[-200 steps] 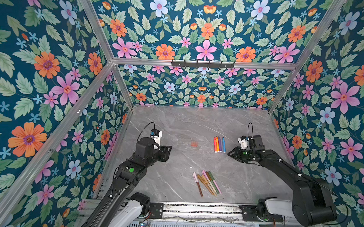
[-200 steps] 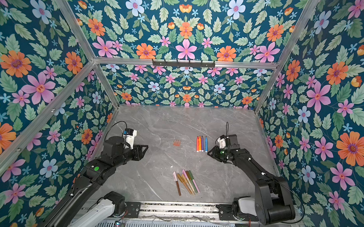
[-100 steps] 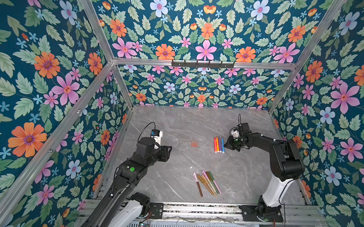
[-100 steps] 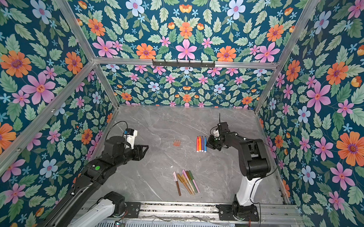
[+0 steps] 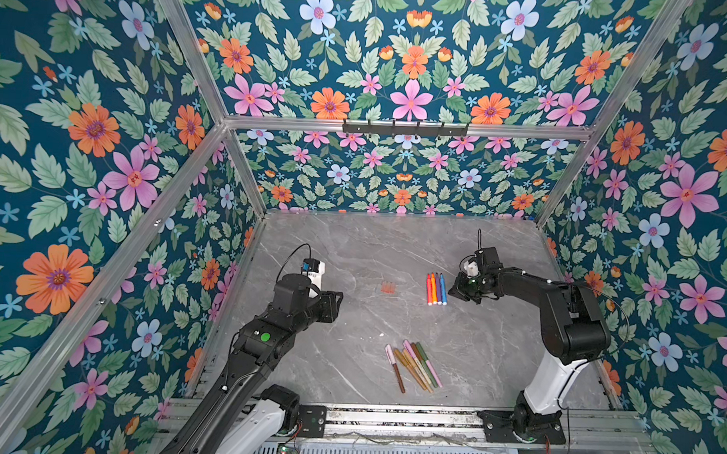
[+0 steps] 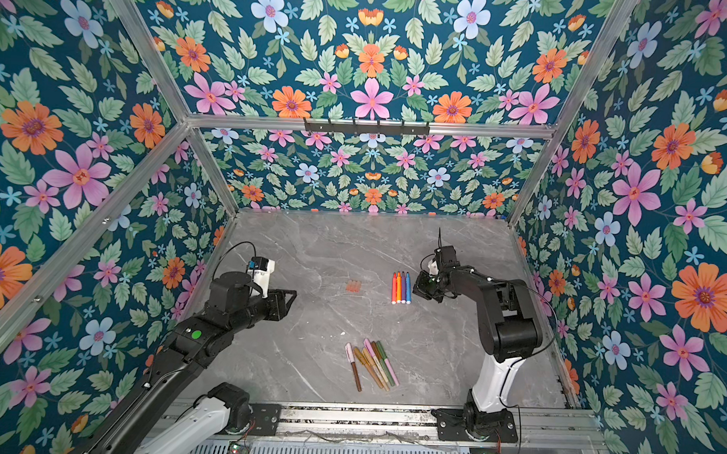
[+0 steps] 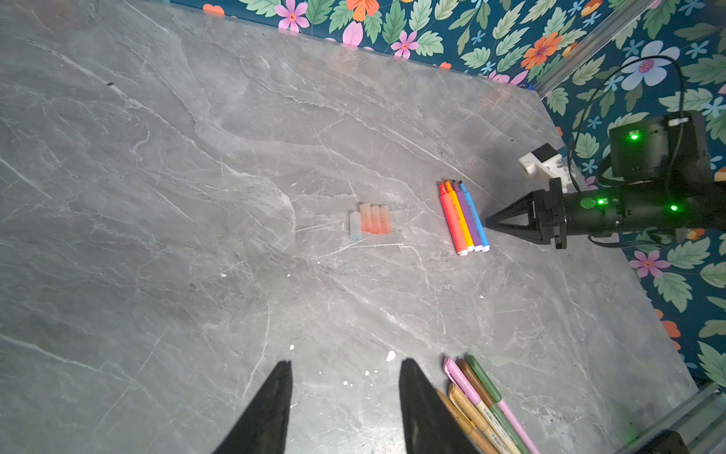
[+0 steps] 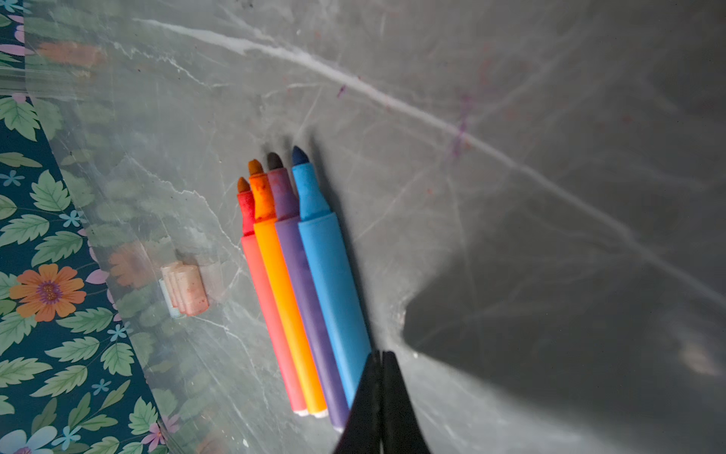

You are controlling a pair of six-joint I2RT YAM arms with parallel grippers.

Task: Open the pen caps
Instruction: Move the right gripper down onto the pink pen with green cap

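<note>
Several uncapped pens (image 5: 435,288) (image 6: 401,287) (image 8: 302,283), red, orange, purple and blue, lie side by side on the grey table. To their left, several loose translucent pen caps (image 5: 387,287) (image 7: 371,220) (image 8: 184,289) lie in a short row. My right gripper (image 8: 380,353) (image 5: 455,287) (image 7: 489,223) is shut and holds nothing; its tip is beside the blue pen's rear end. A bundle of capped pens (image 5: 415,365) (image 6: 373,363) (image 7: 483,401), pink, gold, brown and green, lies near the front. My left gripper (image 7: 346,363) (image 5: 334,306) is open and empty, hovering just left of that bundle.
Floral walls enclose the grey marble table (image 5: 353,244) on three sides. A metal rail (image 5: 388,416) carrying both arm bases runs along the front edge. Small white specks (image 7: 391,355) dot the surface near my left gripper.
The right arm has folded upright and its gripper has moved slightly back and left, closer to the uncapped pens. The left arm has not moved.
</note>
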